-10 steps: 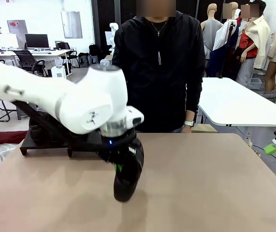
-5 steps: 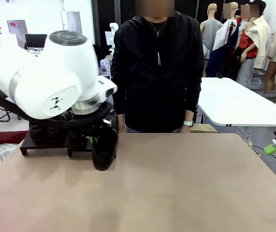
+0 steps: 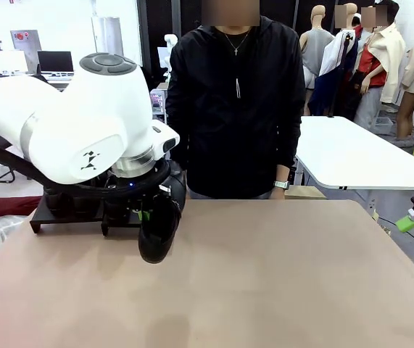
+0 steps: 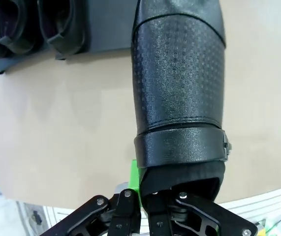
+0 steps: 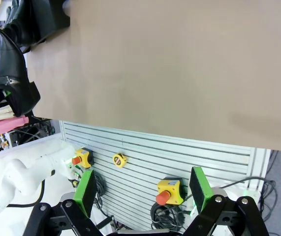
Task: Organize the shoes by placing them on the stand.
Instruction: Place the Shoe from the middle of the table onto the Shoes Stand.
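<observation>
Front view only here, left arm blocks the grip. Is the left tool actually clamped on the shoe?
Observer: Yes. In the left wrist view the left tool is shut on the shoe at its heel opening, toe pointing away.
Operator: Anything already on the stand?
Observer: Three shoes sit side by side on the stand, in the top left of that view.
Operator: Right tool?
Observer: The right tool is open with nothing between its green pads, off the table edge.
</observation>
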`<state>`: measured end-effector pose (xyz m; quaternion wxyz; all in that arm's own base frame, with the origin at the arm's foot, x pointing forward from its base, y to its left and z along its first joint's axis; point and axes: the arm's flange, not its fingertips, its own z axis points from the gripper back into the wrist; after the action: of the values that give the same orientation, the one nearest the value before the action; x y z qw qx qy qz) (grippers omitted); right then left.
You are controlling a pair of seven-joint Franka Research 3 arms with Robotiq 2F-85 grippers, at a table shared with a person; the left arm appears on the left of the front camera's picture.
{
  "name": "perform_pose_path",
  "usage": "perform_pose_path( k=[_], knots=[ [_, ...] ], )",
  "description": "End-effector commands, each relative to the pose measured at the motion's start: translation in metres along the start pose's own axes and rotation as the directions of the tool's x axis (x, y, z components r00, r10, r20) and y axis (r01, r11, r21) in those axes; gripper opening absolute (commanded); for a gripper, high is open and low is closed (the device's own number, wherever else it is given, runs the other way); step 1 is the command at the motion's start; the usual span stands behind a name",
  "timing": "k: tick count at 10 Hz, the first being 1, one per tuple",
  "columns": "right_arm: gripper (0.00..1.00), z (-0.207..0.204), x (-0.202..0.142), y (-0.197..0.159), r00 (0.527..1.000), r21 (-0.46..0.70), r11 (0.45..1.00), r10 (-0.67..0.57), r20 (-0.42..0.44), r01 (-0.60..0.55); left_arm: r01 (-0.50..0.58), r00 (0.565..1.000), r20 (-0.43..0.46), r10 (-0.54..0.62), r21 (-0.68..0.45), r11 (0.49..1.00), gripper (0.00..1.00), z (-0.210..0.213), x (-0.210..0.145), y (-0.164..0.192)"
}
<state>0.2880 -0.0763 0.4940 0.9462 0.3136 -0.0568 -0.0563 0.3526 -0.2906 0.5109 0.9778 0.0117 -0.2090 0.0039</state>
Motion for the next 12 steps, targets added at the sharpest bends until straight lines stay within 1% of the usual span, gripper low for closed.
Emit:
perform_pose_path(
  k=[1, 2, 3, 4, 5, 6, 8, 10, 12],
  knots=[
    [1.00, 0.001, 0.000, 0.001, 1.000, 0.015, 1.000, 0.002, 0.000, -0.002, -0.015, 1.000, -0.024, 0.014, -0.018, 1.000, 0.00, -0.008, 0.052, 0.027],
    [1.00, 0.001, 0.000, 0.001, 1.000, 0.015, 1.000, 0.002, 0.000, -0.002, 0.125, 0.988, -0.069, -0.138, -0.167, 0.978, 0.00, -0.023, 0.098, 0.038],
    [1.00, 0.001, 0.000, 0.001, 1.000, 0.015, 1.000, 0.002, 0.000, -0.002, 0.137, 0.987, -0.050, -0.151, -0.208, 0.968, 0.00, -0.049, 0.152, 0.048],
    [1.00, 0.001, 0.000, 0.001, 1.000, 0.015, 1.000, 0.002, 0.000, -0.002, 0.128, 0.988, -0.053, -0.143, -0.220, 0.967, 0.00, -0.075, 0.191, 0.055],
    [1.00, 0.001, 0.000, 0.001, 1.000, 0.015, 1.000, 0.002, 0.000, -0.002, 0.137, 0.981, -0.100, -0.164, -0.234, 0.963, 0.00, -0.097, 0.213, 0.055],
    [1.00, 0.001, 0.000, 0.001, 1.000, 0.015, 1.000, 0.002, 0.000, -0.002, 0.108, 0.977, -0.161, -0.142, -0.203, 0.973, 0.00, -0.115, 0.224, 0.055],
    [1.00, 0.001, 0.000, 0.001, 1.000, 0.015, 1.000, 0.002, 0.000, -0.002, 0.055, 0.979, -0.184, -0.086, -0.168, 0.984, 0.00, -0.129, 0.222, 0.055],
    [1.00, 0.001, 0.000, 0.001, 1.000, 0.015, 1.000, 0.002, 0.000, -0.002, 0.026, 0.982, -0.182, -0.053, -0.149, 0.988, 0.00, -0.134, 0.219, 0.058],
    [1.00, 0.001, 0.000, 0.001, 1.000, 0.015, 1.000, 0.002, 0.000, -0.002, 0.013, 0.987, -0.161, -0.032, -0.118, 0.993, 0.00, -0.139, 0.220, 0.059]
  ],
)
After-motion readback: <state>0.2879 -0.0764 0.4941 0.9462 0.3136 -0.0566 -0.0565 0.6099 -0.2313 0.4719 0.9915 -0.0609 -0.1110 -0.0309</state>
